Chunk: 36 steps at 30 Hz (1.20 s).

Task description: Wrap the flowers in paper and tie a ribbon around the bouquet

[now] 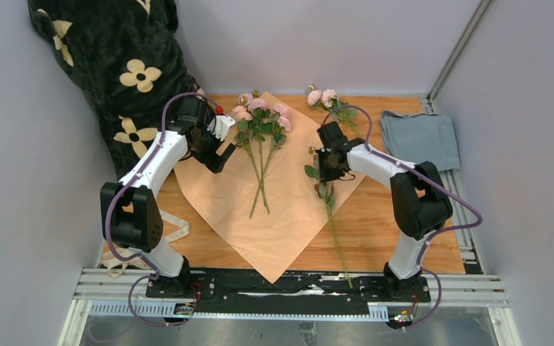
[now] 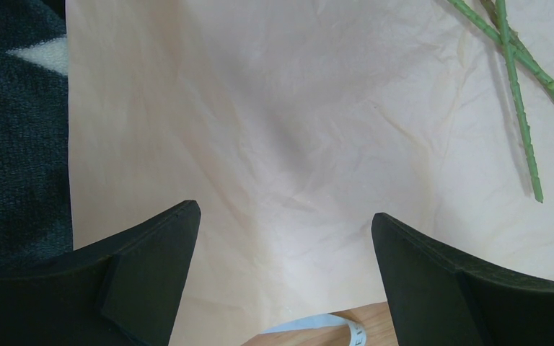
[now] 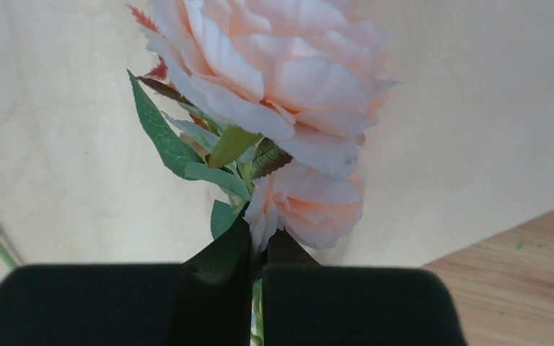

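The paper (image 1: 281, 216) lies peach side up as a diamond on the wooden table. A bunch of pink flowers (image 1: 261, 115) rests on its upper half, stems (image 2: 519, 94) pointing toward me. My left gripper (image 1: 220, 153) hovers open over the paper's left corner (image 2: 260, 144), nothing between its fingers (image 2: 285, 216). My right gripper (image 1: 326, 173) is shut on another flower stem (image 1: 335, 231) just below its pink blooms (image 3: 281, 86), at the paper's right edge. Cream ribbon (image 1: 177, 229) loops beside the left arm's base; a piece of it (image 2: 346, 328) shows below the paper.
A black plush blanket with cream flower prints (image 1: 122, 65) fills the back left and touches the paper's left edge (image 2: 14, 144). A folded blue-grey cloth (image 1: 418, 137) lies at the right. One more pink sprig (image 1: 323, 97) lies at the back.
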Tool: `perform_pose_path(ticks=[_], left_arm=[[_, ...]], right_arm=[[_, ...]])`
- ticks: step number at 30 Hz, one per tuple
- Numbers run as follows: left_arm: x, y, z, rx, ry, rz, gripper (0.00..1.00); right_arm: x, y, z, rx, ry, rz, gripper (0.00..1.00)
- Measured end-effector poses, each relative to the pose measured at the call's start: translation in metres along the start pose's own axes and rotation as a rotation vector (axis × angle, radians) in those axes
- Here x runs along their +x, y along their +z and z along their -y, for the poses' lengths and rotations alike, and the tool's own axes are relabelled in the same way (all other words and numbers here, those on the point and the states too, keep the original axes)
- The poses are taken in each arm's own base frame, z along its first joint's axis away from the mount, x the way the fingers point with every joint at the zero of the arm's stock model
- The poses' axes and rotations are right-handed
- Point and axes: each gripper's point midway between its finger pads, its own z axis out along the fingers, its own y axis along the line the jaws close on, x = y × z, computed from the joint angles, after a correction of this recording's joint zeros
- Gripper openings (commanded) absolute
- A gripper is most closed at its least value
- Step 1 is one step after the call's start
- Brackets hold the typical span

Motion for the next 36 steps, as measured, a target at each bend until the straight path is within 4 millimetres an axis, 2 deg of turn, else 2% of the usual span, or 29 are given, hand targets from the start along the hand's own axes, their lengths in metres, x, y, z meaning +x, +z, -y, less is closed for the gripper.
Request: perform_pose_path(ticks=[2,4,6,9,11,13,16,18,20,23,24,27,29,33,36], left_arm=[[0.000,0.000,0.000,0.000,0.000,0.000,1.00],[0.000,0.000,0.000,0.000,0.000,-0.001,1.00],[0.000,0.000,0.000,0.001,0.000,0.000,1.00],[0.000,0.000,0.000,0.001,0.000,-0.001,1.00],[0.000,0.000,0.000,0.000,0.000,-0.001,1.00],[0.000,0.000,0.000,-0.001,0.000,-0.002,1.00],[0.000,-0.001,-0.001,-0.004,0.000,-0.002,1.00],[0.000,-0.002,-0.001,-0.007,0.001,0.002,1.00],[-0.001,-0.003,-0.001,-0.008,0.001,0.004,1.00],[-0.001,-0.003,-0.001,-0.007,0.001,0.004,1.00],[-0.001,-0.003,-0.001,-0.007,0.001,0.004,1.00],[-0.001,-0.003,-0.001,-0.007,0.001,0.004,1.00],[-0.001,-0.003,-0.001,-0.007,0.001,0.004,1.00],[-0.001,-0.003,0.000,-0.006,0.001,0.005,1.00],[-0.001,-0.003,0.000,-0.005,0.002,0.006,1.00]], right_arm=[[-0.004,-0.016,-0.003,-0.013,-0.008,0.004,0.00],[-0.019,-0.043,-0.013,-0.064,-0.015,0.043,0.00],[-0.044,-0.073,-0.031,-0.148,-0.016,0.122,0.00],[-0.098,-0.133,-0.071,-0.346,0.000,0.319,0.00],[-0.125,-0.154,-0.093,-0.447,0.018,0.405,0.00],[-0.157,-0.161,-0.117,-0.540,0.044,0.469,0.00],[-0.192,-0.139,-0.143,-0.605,0.088,0.493,0.00],[-0.209,-0.107,-0.159,-0.620,0.114,0.484,0.00],[-0.219,-0.073,-0.172,-0.615,0.134,0.460,0.00],[-0.223,-0.032,-0.183,-0.603,0.165,0.431,0.00],[-0.224,-0.019,-0.184,-0.592,0.180,0.422,0.05],[-0.228,0.011,-0.185,-0.559,0.210,0.413,0.43],[-0.240,0.025,-0.188,-0.543,0.179,0.431,0.66],[-0.261,0.028,-0.183,-0.508,0.051,0.474,0.73],[-0.259,0.018,-0.162,-0.446,-0.083,0.477,0.81]])
